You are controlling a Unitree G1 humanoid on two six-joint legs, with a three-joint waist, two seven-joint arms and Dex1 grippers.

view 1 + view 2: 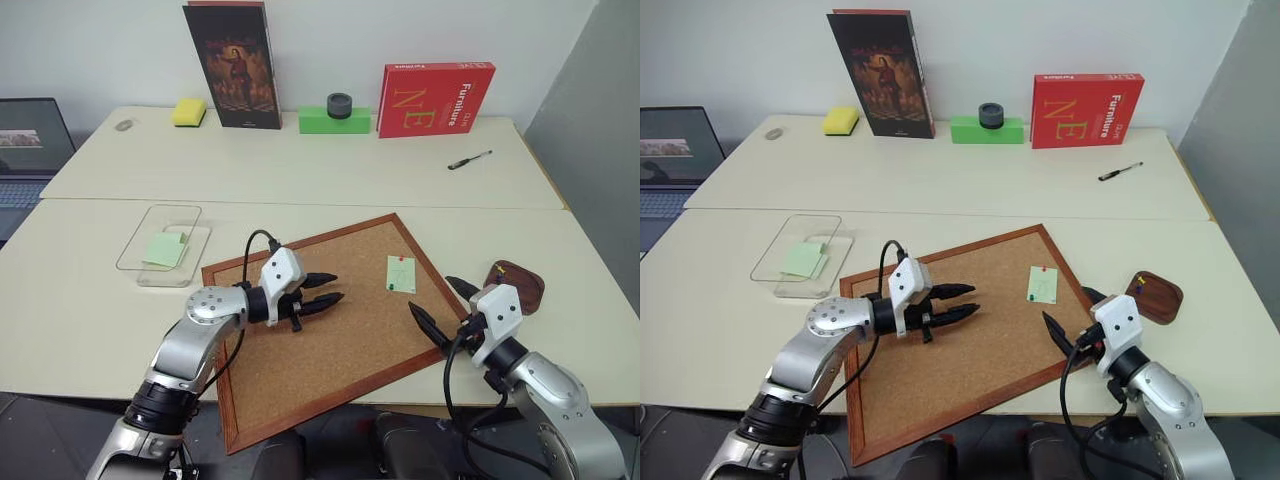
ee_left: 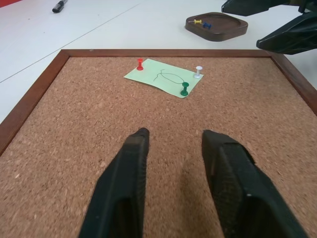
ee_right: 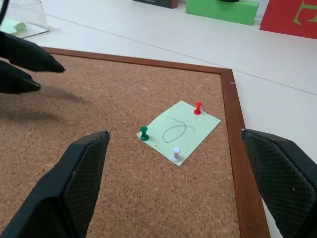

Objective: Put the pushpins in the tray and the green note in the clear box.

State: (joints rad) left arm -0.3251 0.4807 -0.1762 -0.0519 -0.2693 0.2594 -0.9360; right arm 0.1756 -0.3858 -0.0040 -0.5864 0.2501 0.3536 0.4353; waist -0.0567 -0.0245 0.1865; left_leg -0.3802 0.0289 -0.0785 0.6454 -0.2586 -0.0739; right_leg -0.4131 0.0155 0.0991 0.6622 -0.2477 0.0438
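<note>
Left gripper (image 1: pixel 322 290): nearest, over the middle of the cork board (image 1: pixel 300 380), fingers narrowly parted, holding nothing.
Right gripper (image 1: pixel 440 308): at the board's right edge, fingers spread wide, empty.
Green note (image 3: pixel 179 131): near the board's far right corner, pinned by a red pushpin (image 3: pixel 198 107), a green pushpin (image 3: pixel 144 133) and a white pushpin (image 3: pixel 177 153).
Tray (image 1: pixel 516 285): on the table just off the board's right edge, a yellow pin and a blue pin already inside.
Clear box (image 1: pixel 165 243): off the board's left edge, a green slip inside.
Risk: pulling a pin at an angle could tear or drag the note; tiny heads may slip from the fingers and roll away.
</note>
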